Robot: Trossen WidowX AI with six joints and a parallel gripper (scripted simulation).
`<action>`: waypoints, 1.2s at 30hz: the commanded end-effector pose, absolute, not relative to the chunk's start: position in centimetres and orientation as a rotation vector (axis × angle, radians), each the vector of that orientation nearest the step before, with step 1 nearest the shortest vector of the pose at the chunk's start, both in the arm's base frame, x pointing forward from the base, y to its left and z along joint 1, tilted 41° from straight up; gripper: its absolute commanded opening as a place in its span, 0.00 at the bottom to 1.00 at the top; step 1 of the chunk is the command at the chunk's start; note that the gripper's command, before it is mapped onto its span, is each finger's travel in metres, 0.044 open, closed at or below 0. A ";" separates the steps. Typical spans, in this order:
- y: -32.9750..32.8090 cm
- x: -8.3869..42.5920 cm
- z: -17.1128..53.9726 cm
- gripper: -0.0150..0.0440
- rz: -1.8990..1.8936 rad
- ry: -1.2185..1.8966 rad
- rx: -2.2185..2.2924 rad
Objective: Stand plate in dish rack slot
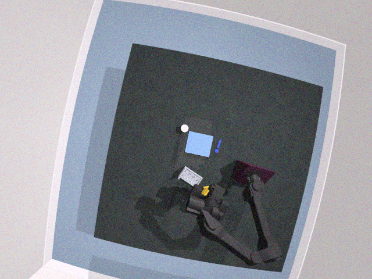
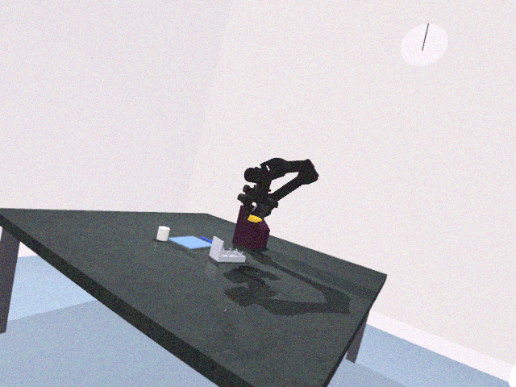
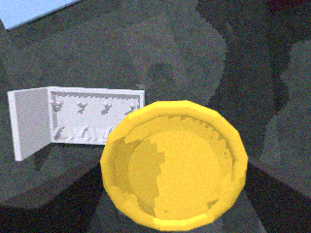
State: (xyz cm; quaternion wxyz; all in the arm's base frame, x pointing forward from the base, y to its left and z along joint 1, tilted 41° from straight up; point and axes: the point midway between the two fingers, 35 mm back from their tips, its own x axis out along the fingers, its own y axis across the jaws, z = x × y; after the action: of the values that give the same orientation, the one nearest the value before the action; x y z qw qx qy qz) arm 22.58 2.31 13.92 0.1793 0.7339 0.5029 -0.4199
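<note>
The yellow plate [image 1: 205,190] [image 2: 254,218] [image 3: 187,160] is between the fingers of my gripper [image 3: 172,162], which is shut on it at opposite sides of the rim. The plate hangs in the air above the table, its hollow face towards the wrist camera. The white dish rack [image 1: 189,176] [image 2: 233,260] [image 3: 31,121] stands on the table, with a tall wall at one end and small rail posts inside. In the wrist view the rack is left of the plate, and the plate hides its right corner. In the exterior view the plate is above and right of the rack.
A light blue mat [image 1: 199,144] [image 2: 190,242] lies beyond the rack, with a white cylinder [image 1: 184,128] [image 2: 163,234] and a blue spoon-like thing [image 1: 216,150] [image 2: 205,239] near it. A maroon block [image 1: 240,172] [image 2: 247,233] stands at the arm's base.
</note>
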 end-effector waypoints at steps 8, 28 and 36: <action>3.0 22.5 10.2 0.25 -1.230 1.346 1.787; 3.3 23.6 4.9 0.25 -1.184 1.094 1.316; 3.6 24.3 3.6 0.25 -1.129 0.962 1.165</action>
State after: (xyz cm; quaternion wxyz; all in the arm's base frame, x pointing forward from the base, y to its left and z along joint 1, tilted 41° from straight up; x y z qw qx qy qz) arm 23.96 3.57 4.15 0.5525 0.5200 0.4341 -0.4857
